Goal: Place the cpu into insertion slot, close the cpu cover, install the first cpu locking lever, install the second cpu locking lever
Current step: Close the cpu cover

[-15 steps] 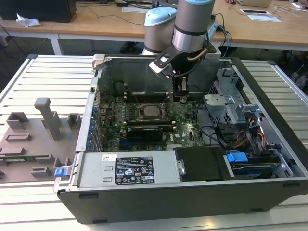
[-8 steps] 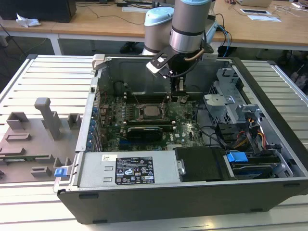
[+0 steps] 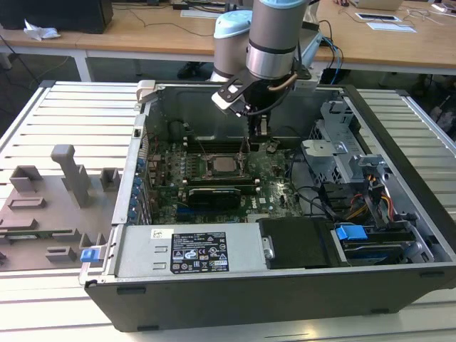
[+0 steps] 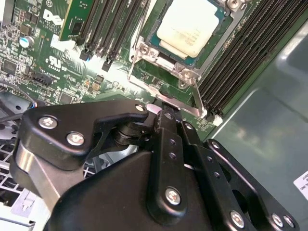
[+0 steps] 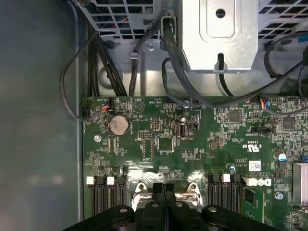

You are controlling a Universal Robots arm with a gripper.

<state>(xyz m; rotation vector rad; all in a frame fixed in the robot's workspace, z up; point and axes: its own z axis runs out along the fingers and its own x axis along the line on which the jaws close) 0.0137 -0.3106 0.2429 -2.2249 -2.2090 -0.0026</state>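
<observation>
Fingers [image 5: 158, 191] closed together, the black gripper [image 3: 257, 135] hung over the green motherboard [image 3: 274, 178], the flat square silver-grey cpu [image 3: 226, 165] lying just toward the exterior view's lower left.

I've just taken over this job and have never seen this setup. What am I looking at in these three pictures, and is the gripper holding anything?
The exterior view comes from a camera off the arm. It shows one robot arm reaching down into an open computer case that lies on a slatted table. Both wrist views come from cameras riding on the arm, looking past its black gripper at the green motherboard. In the second wrist view the cpu is already seated, with the metal cpu cover lying flat around it. The gripper is shut and holds nothing I can see. Its tip is beside a thin metal lever at the socket's edge; I cannot tell whether they touch.
</observation>
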